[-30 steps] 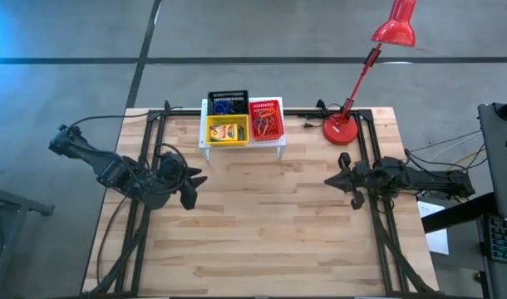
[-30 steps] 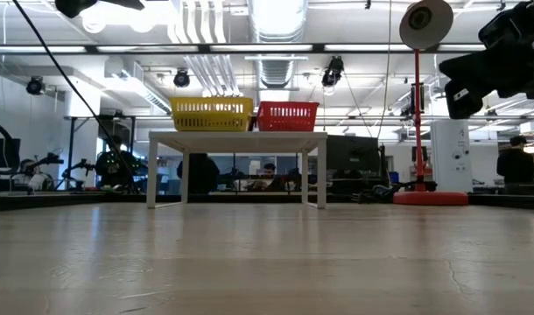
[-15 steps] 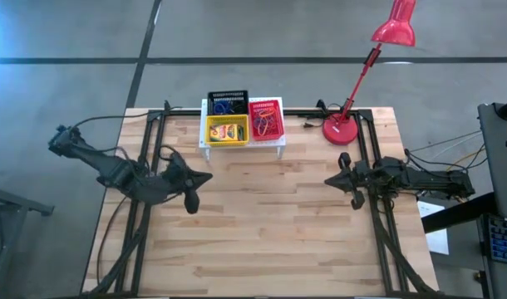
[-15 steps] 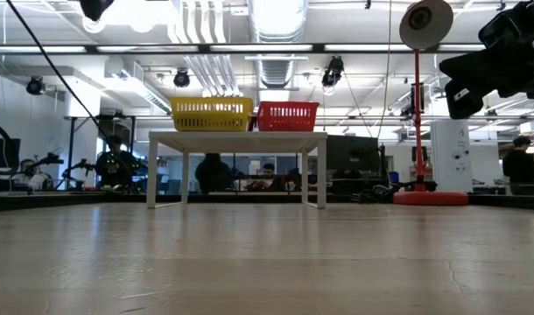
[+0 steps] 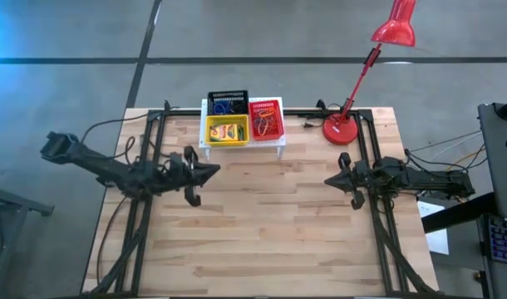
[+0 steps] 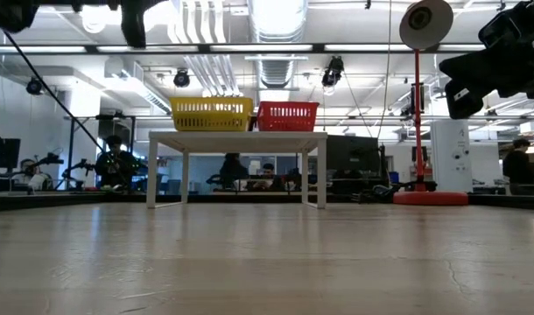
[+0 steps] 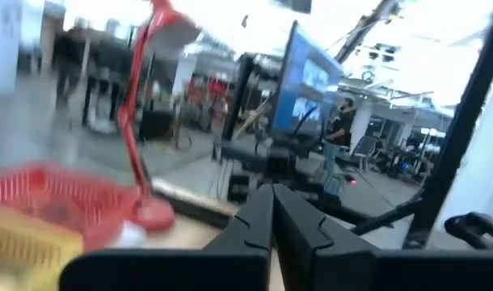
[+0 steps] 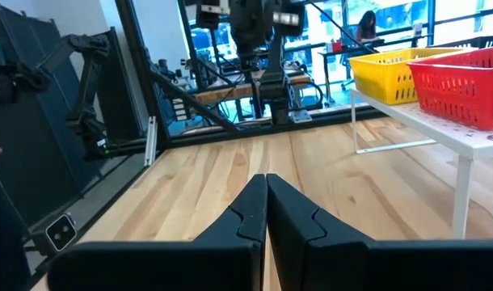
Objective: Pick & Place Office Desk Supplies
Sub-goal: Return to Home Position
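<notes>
1. Wood planks make up the surface (image 5: 270,232); a white stand (image 5: 241,146) sits at its far edge, a little left of the middle.
2. Three mesh baskets sit on the stand. The black basket (image 5: 228,94) is at the back left and the yellow basket (image 5: 209,130) is in front of it. The red basket (image 5: 253,120) runs along the right side, touching both.
3. A crayon box (image 5: 228,131) lies flat in the yellow basket; whether more lie there I cannot tell. A tangle of rubber bands (image 5: 268,124) fills the red basket, and blue loops (image 5: 227,107) lie in the black one.
4. The left tool (image 5: 205,173) hangs above the left half of the surface, just in front of the stand's left end and pointing right. Its fingers (image 7: 259,214) are pressed together with nothing between them.
5. The right tool (image 5: 332,180) hovers near the right edge and points left, well apart from the stand. Its fingers (image 8: 250,202) meet tip to tip — empty.
6. A red lamp (image 5: 343,129) stands near the far right corner, its base on the surface.
</notes>
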